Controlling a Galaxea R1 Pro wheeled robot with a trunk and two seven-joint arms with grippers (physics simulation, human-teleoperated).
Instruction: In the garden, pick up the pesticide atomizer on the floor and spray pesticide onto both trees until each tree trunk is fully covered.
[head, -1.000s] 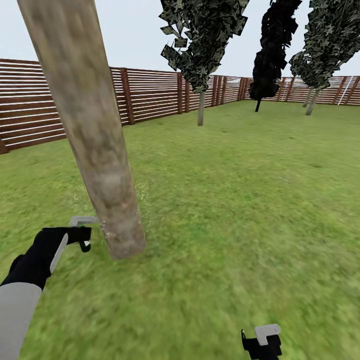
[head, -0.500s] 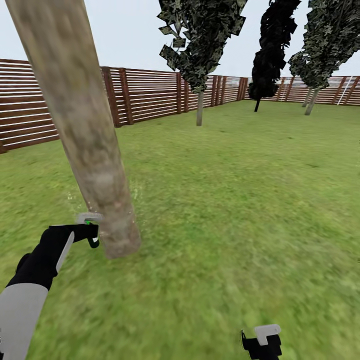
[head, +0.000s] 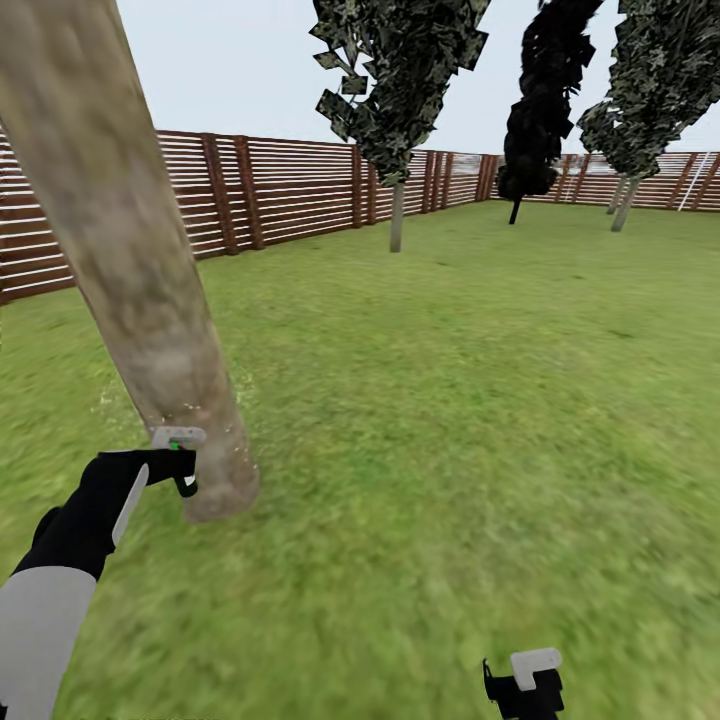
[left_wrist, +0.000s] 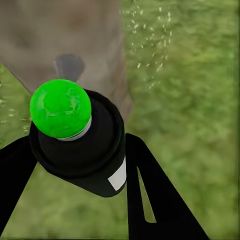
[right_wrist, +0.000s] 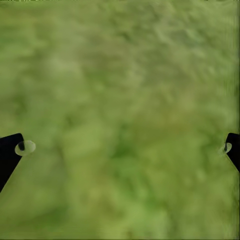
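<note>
Two trees to cover; spraying the near trunk (head: 140, 300) now. Left gripper (left_wrist: 75, 165) is clamped around the atomizer (left_wrist: 75, 140), nozzle aimed at the trunk base, just beside the bark. White specks (left_wrist: 150, 50) drift past over the grass (head: 450, 400), so some spray looks wasted. Suggest sweeping slowly up and around the trunk. Right gripper (right_wrist: 120, 145) spread wide, empty, low over grass.
</note>
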